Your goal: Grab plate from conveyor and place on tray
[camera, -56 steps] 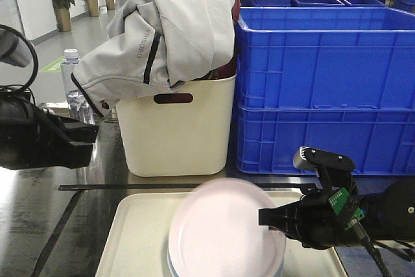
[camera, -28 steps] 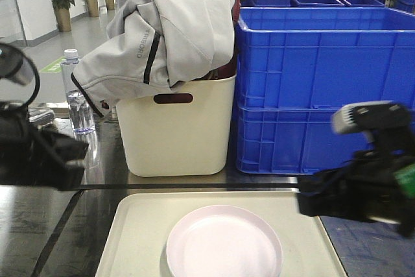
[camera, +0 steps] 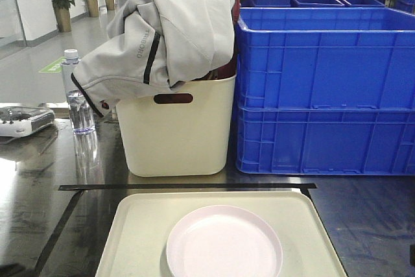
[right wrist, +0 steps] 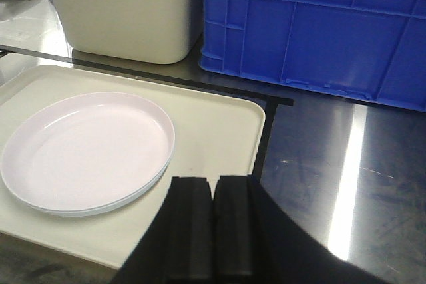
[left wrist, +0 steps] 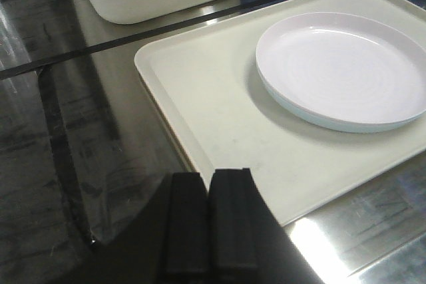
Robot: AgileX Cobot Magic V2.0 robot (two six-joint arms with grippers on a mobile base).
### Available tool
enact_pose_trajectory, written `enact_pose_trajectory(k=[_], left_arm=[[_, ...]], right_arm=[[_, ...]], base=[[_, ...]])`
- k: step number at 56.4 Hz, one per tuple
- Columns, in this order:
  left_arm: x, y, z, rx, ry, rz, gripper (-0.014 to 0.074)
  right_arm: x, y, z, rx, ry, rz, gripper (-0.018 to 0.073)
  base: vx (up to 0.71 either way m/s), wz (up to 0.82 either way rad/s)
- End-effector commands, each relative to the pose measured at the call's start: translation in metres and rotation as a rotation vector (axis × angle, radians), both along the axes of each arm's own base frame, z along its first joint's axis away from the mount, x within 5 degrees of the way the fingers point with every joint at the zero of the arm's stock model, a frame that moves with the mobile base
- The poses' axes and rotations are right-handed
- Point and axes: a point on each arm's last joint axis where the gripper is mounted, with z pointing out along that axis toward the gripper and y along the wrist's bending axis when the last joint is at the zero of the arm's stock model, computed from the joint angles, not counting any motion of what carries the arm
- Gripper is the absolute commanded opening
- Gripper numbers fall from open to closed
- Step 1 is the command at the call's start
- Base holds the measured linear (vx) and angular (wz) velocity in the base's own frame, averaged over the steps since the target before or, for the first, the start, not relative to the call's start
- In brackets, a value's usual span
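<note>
Plate's down, arms gone

The plate (camera: 224,249) now sits flat on the tray (camera: 139,231); both arms have pulled out of the front view. Left tool (left wrist: 210,221) and right tool (right wrist: 213,224) are clenched on nothing, so the placing looks done.

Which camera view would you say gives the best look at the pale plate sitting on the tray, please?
The left wrist view: the plate shows nearly whole, with its rim, inner rings and pale blue underside sharp. The right wrist view also shows it, closer to the frame's left edge. The front-facing view cuts off its near rim at the bottom edge.
</note>
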Motion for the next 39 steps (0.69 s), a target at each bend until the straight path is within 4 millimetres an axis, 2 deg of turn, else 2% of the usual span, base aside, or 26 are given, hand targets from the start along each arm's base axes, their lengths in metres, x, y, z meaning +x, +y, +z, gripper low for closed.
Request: enact_pose_trajectory(k=[1,10,35,39], left_arm=[[-0.001,0.001,0.012,-0.069,-0.116,0.023,0.0],[-0.003,0.001,0.005,-0.053,-0.069,0.016,0.0],[-0.004,0.002,0.002,-0.05,-0.066,0.017,0.0],[-0.01,0.005,0.003,-0.005,-0.125,0.005,0.0]], right_arm=[[0.001,-0.001,0.012,0.027,-0.145,-0.007,-0.0009],[0.001,-0.001,0.005,0.014,-0.102,-0.007,-0.0009],[0.001,-0.001,0.004,0.01,-0.094,-0.007,-0.0009],[0.001,-0.001,0.004,0.01,-0.094,-0.007,-0.0009]], base=[[0.0,0.0],[0.0,0.0],[0.0,0.0],[0.0,0.0]])
